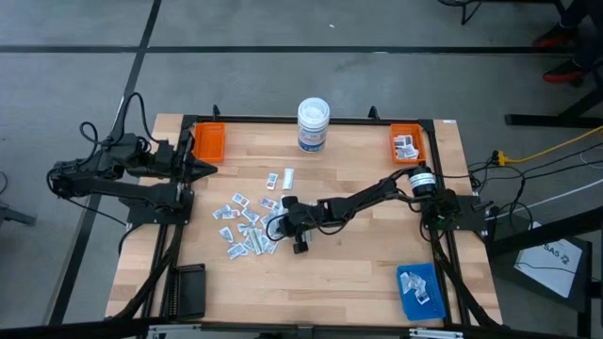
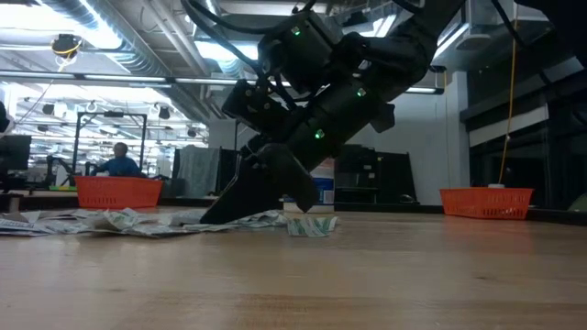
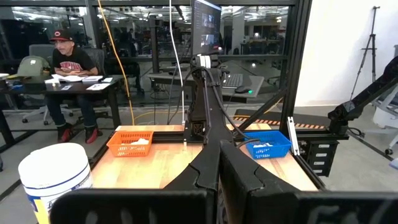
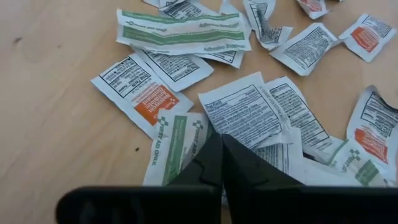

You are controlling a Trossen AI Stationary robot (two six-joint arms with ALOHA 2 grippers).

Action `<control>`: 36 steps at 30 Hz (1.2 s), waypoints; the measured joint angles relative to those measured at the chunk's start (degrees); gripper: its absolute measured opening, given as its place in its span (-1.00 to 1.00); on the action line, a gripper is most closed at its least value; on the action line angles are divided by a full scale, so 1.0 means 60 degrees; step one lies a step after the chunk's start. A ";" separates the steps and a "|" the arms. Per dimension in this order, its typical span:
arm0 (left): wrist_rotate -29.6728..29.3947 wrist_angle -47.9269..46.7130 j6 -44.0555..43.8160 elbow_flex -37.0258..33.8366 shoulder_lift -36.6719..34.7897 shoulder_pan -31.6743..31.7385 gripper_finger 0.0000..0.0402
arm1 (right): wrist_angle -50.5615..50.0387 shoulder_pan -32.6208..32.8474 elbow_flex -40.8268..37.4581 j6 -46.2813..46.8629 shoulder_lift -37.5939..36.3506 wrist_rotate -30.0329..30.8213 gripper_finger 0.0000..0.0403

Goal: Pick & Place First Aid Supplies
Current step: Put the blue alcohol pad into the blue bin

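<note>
Robotics lab or workshop, open hall with exposed ceiling ducts (image 2: 101, 41) and strip lights, black metal frames (image 3: 298, 74), monitor (image 3: 206, 25), cables, desk (image 3: 43, 84) with seated person (image 3: 71, 62), wooden surface (image 1: 330, 273) on concrete floor

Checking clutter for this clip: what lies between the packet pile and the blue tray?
High view: bare wood between the packet pile and blue tray, crossed only by the right gripper and its arm.

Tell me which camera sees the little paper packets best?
The right wrist view: the packets fill it, print readable. The high view shows the whole pile, tiny. The low view sees them edge-on. The left wrist view shows none on the table.
</note>
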 joint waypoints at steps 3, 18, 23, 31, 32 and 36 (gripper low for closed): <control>-0.0001 0.0000 0.0000 0.0000 0.0001 -0.0002 -0.98 | 0.0007 -0.0004 0.0000 0.0203 0.0000 -0.0398 -0.98; 0.0000 0.0000 0.0000 0.0000 0.0002 -0.0003 -0.98 | -0.0083 0.0134 -0.0015 0.0406 -0.0381 -0.2283 -0.99; -0.0004 0.0000 0.0000 0.0000 0.0000 -0.0003 -0.98 | -0.0930 0.0278 -0.0011 0.0189 -0.0707 -0.2284 -0.99; -0.0003 0.0000 0.0000 0.0000 0.0001 -0.0001 -0.98 | -0.1451 0.0526 -0.0015 0.0214 -0.1023 -0.2524 -1.00; -0.0003 0.0000 0.0001 0.0000 0.0000 0.0000 -0.98 | -0.1480 0.0547 -0.0015 0.0266 -0.1114 -0.2521 -1.00; 0.0000 0.0000 0.0000 0.0000 0.0000 -0.0003 -0.98 | -0.1722 0.0543 -0.0015 0.1016 -0.1503 -0.2547 -1.00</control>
